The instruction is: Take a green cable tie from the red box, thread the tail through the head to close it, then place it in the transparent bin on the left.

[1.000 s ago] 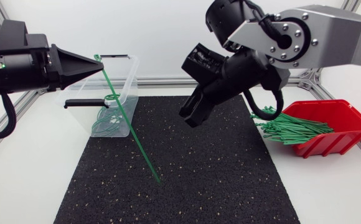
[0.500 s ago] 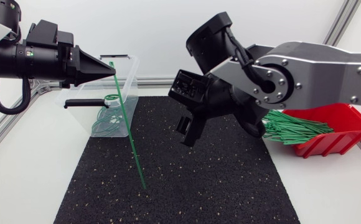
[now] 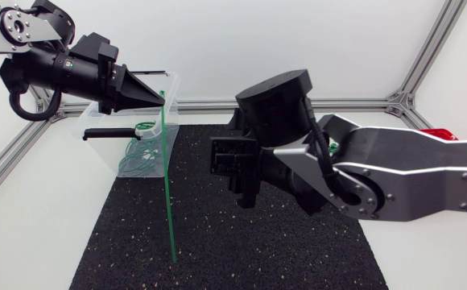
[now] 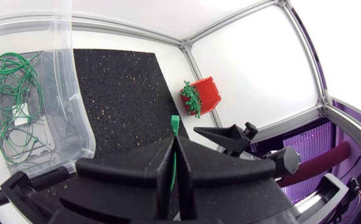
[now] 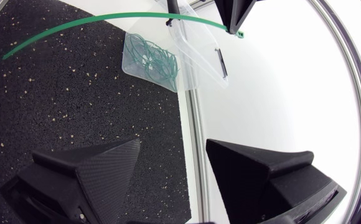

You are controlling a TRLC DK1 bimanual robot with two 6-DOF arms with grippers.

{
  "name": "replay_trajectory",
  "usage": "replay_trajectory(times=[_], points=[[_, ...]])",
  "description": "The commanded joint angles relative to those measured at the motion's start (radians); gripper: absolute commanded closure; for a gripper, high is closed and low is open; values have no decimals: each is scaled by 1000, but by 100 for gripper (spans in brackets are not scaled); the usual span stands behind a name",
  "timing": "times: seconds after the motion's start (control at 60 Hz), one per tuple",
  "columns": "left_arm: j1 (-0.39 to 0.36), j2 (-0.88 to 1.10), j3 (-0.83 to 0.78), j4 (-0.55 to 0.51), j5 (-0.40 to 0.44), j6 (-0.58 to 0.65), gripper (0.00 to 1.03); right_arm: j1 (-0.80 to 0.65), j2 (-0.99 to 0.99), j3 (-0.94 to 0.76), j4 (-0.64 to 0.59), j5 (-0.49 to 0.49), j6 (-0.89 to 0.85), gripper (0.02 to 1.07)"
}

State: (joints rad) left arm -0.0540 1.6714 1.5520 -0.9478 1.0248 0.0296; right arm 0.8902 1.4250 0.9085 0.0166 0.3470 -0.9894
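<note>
The fingers [image 4: 131,177] of my left gripper [image 3: 158,97] are pressing together on the green cable tie [image 3: 168,185], pinching it just below its head [image 4: 175,122]. The fingers [image 5: 90,171] of my right gripper [image 5: 171,165] are standing wide apart, with nothing between them.

The black mat [image 3: 258,242] is covering the middle of the table. My right arm [image 3: 394,173] is coming in from the right and reaching past the middle, high over the mat, hiding all but a corner of the red box [image 3: 439,134]. My left arm [image 3: 52,68] is reaching in above the transparent bin [image 3: 105,145], which is sitting at the mat's left edge and holding looped ties [image 3: 137,153]. In the left wrist view the red box [image 4: 206,93] is showing at the mat's far side, with loose ties [image 4: 190,99] spilling from its open front.

The green cable tie is hanging almost upright from the left gripper, in front of the bin's near corner, with its tail end low over the mat. I cannot tell whether it is touching. It is passing ahead of the right gripper, well apart from it.
</note>
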Motion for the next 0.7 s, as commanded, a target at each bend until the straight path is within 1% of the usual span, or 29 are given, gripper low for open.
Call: replay_trajectory(times=[0.0,0.05,0.117,0.2,0.283,0.333,0.467,0.533,0.683], points=[[-14,45,82,-51,18,49,100,23,20,-20,14,15,-63,29],[-20,68,117,-94,18,61,100,36,28,-33,25,24,-84,29],[-29,97,155,-141,18,81,100,69,29,-66,102,30,-135,29],[-35,126,189,-181,18,99,100,99,52,-83,148,49,-180,29],[-41,162,229,-213,18,102,100,122,72,-85,154,47,-215,29],[-41,189,267,-259,18,127,100,136,84,-86,164,47,-238,29],[-40,246,339,-350,18,184,100,162,118,-95,232,47,-313,29],[-38,272,367,-376,18,188,100,185,132,-102,263,47,-342,29],[-35,303,395,-390,18,190,100,242,166,-109,316,44,-396,29]])
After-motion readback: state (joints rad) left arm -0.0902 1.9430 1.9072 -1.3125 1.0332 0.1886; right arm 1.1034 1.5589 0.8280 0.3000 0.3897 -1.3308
